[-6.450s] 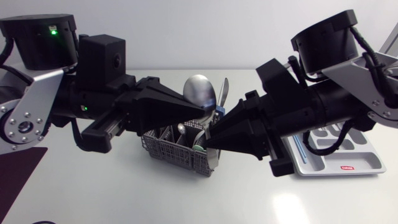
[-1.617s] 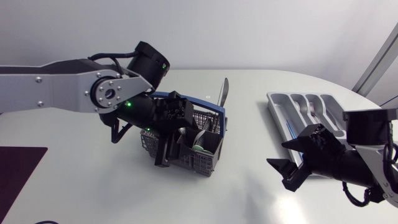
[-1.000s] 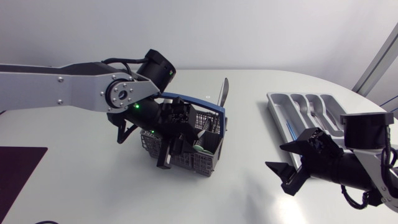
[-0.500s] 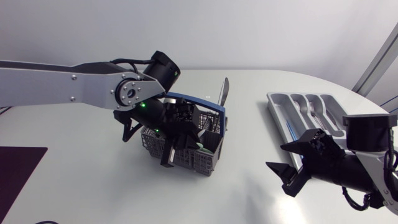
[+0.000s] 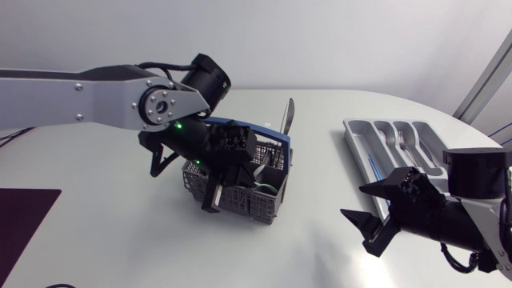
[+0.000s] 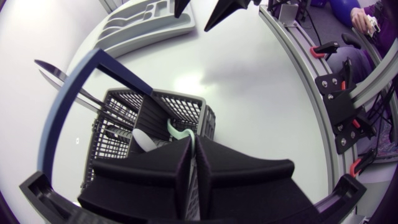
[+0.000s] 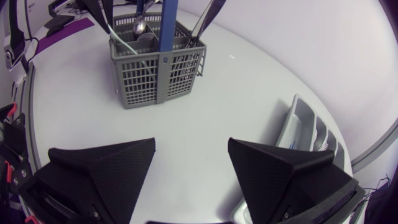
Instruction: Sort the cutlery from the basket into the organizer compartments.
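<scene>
Gripper [image 6: 193, 142] on left arm has shifted slightly inside basket [image 6: 180, 106], fingers together.

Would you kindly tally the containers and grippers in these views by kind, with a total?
basket: 1
organizer: 1
grippers: 2, the left gripper and the right gripper
Total: 4

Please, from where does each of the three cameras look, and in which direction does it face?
Head view: fixed above the table, looking down; left arm, right arm, basket, organizer.
Left wrist view: on the left arm, looking down into the basket; left gripper shows.
Right wrist view: on the right arm, facing the basket across the table; open right gripper shows.
Shared: all three show the basket and organizer.
</scene>
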`<state>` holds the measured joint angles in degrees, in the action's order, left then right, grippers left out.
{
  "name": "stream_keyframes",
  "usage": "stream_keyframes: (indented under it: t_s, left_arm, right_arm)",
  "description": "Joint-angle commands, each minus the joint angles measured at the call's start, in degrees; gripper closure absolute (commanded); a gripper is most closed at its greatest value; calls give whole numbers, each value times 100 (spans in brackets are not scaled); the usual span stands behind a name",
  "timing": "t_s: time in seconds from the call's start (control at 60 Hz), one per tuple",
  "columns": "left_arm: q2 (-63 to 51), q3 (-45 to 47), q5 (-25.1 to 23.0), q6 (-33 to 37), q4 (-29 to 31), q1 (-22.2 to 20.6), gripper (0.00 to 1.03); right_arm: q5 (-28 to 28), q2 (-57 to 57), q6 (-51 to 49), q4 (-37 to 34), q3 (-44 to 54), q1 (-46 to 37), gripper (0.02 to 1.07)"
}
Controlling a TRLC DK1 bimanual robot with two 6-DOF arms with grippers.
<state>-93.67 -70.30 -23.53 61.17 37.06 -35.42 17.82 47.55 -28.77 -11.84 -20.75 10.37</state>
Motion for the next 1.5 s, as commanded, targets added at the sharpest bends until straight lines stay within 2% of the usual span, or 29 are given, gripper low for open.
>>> stream_keyframes:
  t_s: [0.0, 0.283, 0.617, 0.733, 0.967, 1.2, 1.317, 1.367, 1.483]
  left_arm:
    - [437, -326, 15, 106, 38, 26, 100]
    - [1140, -599, -55, -70, 706, -149, 100]
    - [1439, -854, -196, -228, 1655, -378, 100]
    - [1518, -836, -240, -202, 1858, -475, 100]
    - [1747, -493, -398, 194, 1928, -721, 100]
    - [1755, -89, -416, 862, 1858, -1002, 100]
    - [1870, 52, -460, 1310, 1814, -1072, 100]
    - [1879, 52, -539, 1398, 1805, -1072, 100]
    - [1879, 43, -679, 1477, 1805, -1081, 100]
  right_arm:
    - [2, -185, -76, -117, 63, 141, 23]
    - [186, -774, -76, -715, -447, 791, 22]
    - [230, -738, -49, -996, -1440, 1740, 23]
    - [371, -448, -41, -1374, -1818, 2329, 23]
    - [1584, 334, -304, -2262, -2539, 2391, 23]
    - [2981, 1301, -911, -2719, -3031, 1477, 23]
    - [3473, 1846, -1412, -3255, -3295, 1336, 24]
    - [3605, 2021, -1631, -3422, -3365, 1318, 28]
    - [3772, 2417, -2159, -3879, -3506, 1336, 28]
